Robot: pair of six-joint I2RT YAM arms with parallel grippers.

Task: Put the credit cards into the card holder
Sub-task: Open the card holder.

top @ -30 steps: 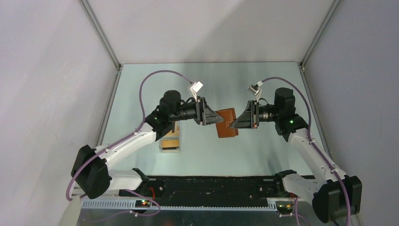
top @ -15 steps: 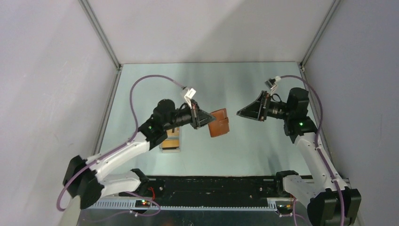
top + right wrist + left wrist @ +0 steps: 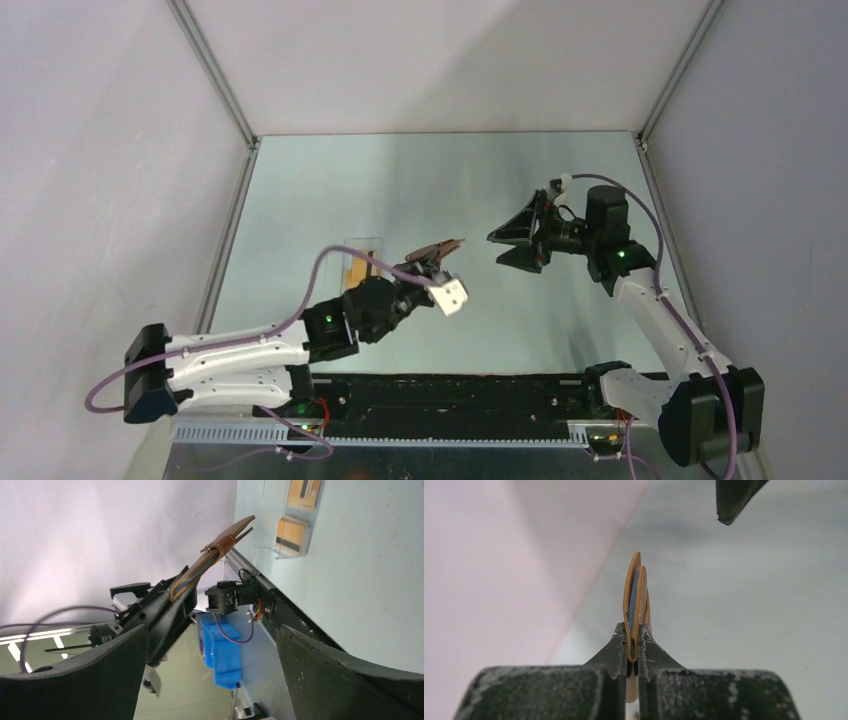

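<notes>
1. My left claw [image 3: 633, 636] pinches the folded card holder [image 3: 634, 592] edge-on, aloft.
2. My right claw [image 3: 497, 246] gapes wide, empty, facing it.
3. Credit cards [image 3: 292, 532] apparently lie in a clear box [image 3: 300, 512] beyond the holder.

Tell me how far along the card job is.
Done: the card holder is lifted off the table. In hand: the left fingers clamp it edge-on; the right fingers are open and empty, facing it. Left: at least two credit cards lie in the clear box, ungripped, needing insertion.
</notes>
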